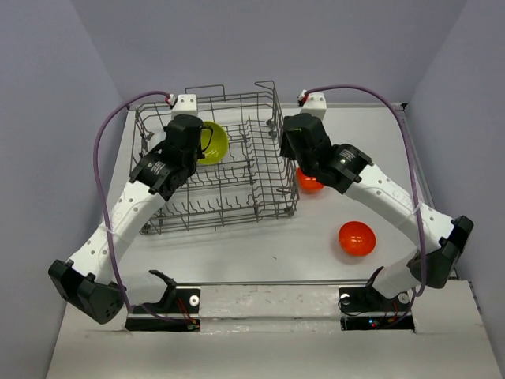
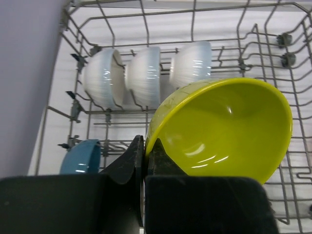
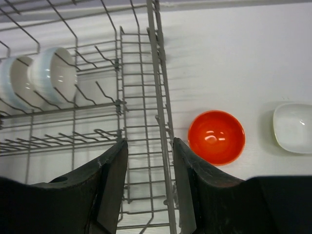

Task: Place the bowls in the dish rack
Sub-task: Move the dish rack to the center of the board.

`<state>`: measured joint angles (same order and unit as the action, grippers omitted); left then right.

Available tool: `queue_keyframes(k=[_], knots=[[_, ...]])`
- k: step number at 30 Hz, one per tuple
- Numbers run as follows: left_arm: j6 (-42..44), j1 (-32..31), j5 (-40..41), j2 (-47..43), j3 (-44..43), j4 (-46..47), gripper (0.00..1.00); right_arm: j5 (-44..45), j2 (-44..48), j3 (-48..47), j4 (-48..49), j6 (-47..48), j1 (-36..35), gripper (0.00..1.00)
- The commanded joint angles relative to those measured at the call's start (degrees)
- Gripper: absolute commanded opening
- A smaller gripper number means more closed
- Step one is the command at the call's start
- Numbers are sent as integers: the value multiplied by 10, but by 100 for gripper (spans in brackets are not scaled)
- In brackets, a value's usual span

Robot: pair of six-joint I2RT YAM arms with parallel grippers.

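Note:
The grey wire dish rack (image 1: 237, 207) stands left of centre. My left gripper (image 1: 200, 142) is over its back left part, shut on the rim of a yellow-green bowl (image 1: 214, 142); in the left wrist view the gripper (image 2: 145, 152) pinches the tilted bowl (image 2: 224, 126) above the tines. Three white bowls (image 2: 144, 75) stand on edge in the rack, and a blue bowl (image 2: 80, 157) sits nearer. My right gripper (image 1: 288, 150) is open and empty over the rack's right wall (image 3: 158, 97), the wall showing between its fingers (image 3: 150, 151). An orange-red bowl (image 3: 216, 137) lies on the table just right of the rack.
A second orange-red bowl (image 1: 356, 238) lies on the table at the front right. A white bowl (image 3: 294, 127) lies right of the first orange-red one; the right arm hides it in the top view. Raised wire handle loops (image 1: 268, 99) stand at the rack's back.

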<state>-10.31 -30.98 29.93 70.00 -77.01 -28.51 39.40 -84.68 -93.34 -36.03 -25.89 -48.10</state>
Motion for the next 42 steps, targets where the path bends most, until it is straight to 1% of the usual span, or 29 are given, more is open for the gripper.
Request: queue_keyframes(k=[1, 4, 6, 9, 10, 13, 14, 16, 18, 19, 21, 22, 26, 31, 33, 35, 37, 42], knots=[[25, 7, 92, -3, -66, -29, 0, 61, -21, 21, -21, -15, -2, 47], [21, 8, 142, 13, -94, -53, 0, 59, -26, 35, -29, -16, -2, 47], [18, 9, 153, 19, -108, -64, 0, 60, -27, 40, -35, -19, -2, 47], [12, 9, 173, 44, -138, -100, 0, 60, -27, 49, -47, -21, -2, 44], [4, 9, 196, 53, -148, -125, 0, 56, -22, 53, -48, -22, -2, 44], [2, 8, 230, 75, -150, -152, 0, 34, -10, 81, -47, -33, -2, 33], [-4, 8, 239, 84, -151, -161, 0, 26, -2, 90, -40, -35, -2, 26], [-13, 8, 257, 93, -158, -179, 0, 6, 5, 113, -37, -37, -2, 20], [-25, 7, 272, 113, -166, -210, 0, 0, 9, 126, -36, -40, -2, 13], [-30, 5, 283, 121, -175, -235, 0, 0, 14, 131, -36, -42, -2, 6], [-53, -3, 297, 145, -187, -264, 0, -3, 23, 147, -33, -43, -2, 1], [-62, -6, 308, 155, -190, -294, 0, -5, 26, 151, -33, -44, -2, 1], [-107, -18, 336, 199, -205, -361, 0, -21, 36, 168, -23, -47, -2, 1], [-95, -26, 352, 196, -184, -362, 0, -40, 38, 178, -11, -47, -2, 1], [-88, -26, 345, 185, -172, -360, 0, -48, 37, 178, -6, -49, -2, 1], [-64, -25, 334, 166, -148, -337, 0, -68, 36, 178, -4, -50, -2, 1], [-60, -25, 326, 158, -146, -334, 0, -99, 40, 182, 3, -53, -2, 1], [-49, -25, 307, 140, -138, -328, 0, -132, 64, 221, 30, -68, -2, 1]])
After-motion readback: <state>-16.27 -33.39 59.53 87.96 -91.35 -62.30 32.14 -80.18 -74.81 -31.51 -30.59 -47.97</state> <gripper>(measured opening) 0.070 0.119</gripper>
